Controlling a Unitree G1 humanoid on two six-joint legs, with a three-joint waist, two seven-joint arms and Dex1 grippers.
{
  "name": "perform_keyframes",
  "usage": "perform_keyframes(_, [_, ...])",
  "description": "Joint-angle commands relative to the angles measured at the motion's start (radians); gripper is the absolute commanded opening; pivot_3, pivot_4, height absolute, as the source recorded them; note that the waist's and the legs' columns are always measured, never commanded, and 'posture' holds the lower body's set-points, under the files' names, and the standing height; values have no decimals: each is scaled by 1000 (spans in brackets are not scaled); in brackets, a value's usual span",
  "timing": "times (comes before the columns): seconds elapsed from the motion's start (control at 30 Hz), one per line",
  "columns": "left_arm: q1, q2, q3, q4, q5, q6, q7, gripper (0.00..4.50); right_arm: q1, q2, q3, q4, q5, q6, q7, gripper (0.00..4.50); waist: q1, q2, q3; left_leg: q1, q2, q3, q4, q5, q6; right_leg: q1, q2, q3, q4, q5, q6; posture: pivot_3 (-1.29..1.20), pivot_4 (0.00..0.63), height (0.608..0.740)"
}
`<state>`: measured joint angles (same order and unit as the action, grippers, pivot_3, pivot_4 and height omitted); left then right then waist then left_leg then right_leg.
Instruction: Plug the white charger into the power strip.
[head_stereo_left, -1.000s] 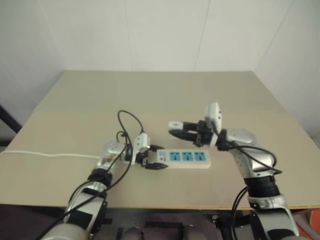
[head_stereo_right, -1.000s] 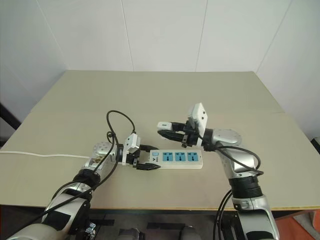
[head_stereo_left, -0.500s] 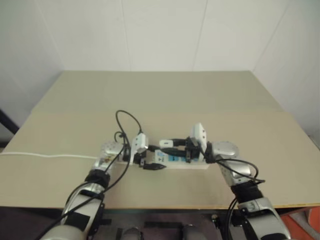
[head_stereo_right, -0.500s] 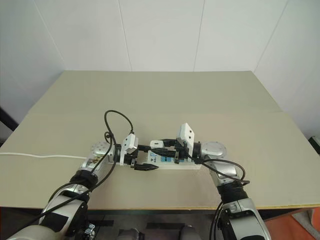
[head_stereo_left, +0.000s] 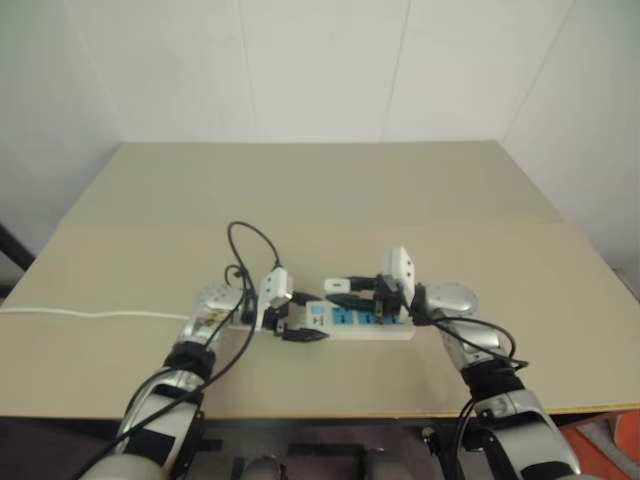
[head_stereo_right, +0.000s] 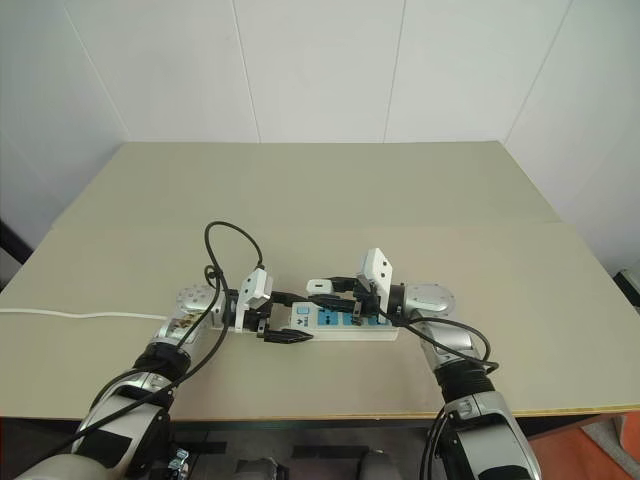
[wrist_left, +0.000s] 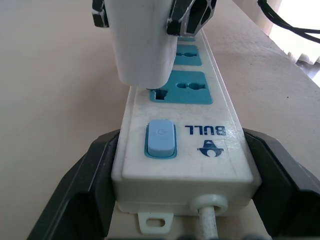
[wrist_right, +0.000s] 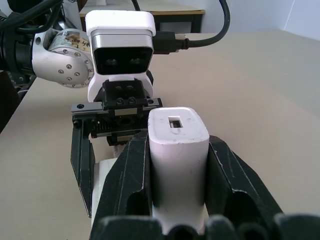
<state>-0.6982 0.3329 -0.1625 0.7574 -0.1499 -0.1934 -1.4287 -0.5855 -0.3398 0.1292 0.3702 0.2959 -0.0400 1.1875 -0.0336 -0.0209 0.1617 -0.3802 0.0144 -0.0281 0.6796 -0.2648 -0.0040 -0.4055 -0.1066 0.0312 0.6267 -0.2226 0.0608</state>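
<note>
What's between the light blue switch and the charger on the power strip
In the left wrist view, part of the first blue socket panel lies between the switch and the white charger; the printed brand mark sits beside the switch on the power strip.

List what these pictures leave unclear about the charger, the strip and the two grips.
- White charger prongs: hidden under its own body in the left wrist view, so whether they have entered the power strip cannot be told.
- Farther sockets: covered by the charger and the right gripper.
- Strip's cord: cut off by the left wrist view's edge.
- Left gripper contact with the strip: too small in the eye views.
</note>
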Motion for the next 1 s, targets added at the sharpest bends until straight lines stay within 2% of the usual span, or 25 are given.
perform_keyframes(0.03, [19,23,-26,-9,27,7,-18,3287,-6,-19,-14,-22,11,-6,21,1106,-3,0,0,0,0,0,0,0,0,0,0,0,0,0,0,0,150,740])
perform_keyframes(1.0, [17,25,-27,-7,27,10,-8,3287,15,10,11,-12,-26,-19,1,1106,-8,0,0,1,0,0,0,0,0,0,0,0,0,0,0,0,150,740])
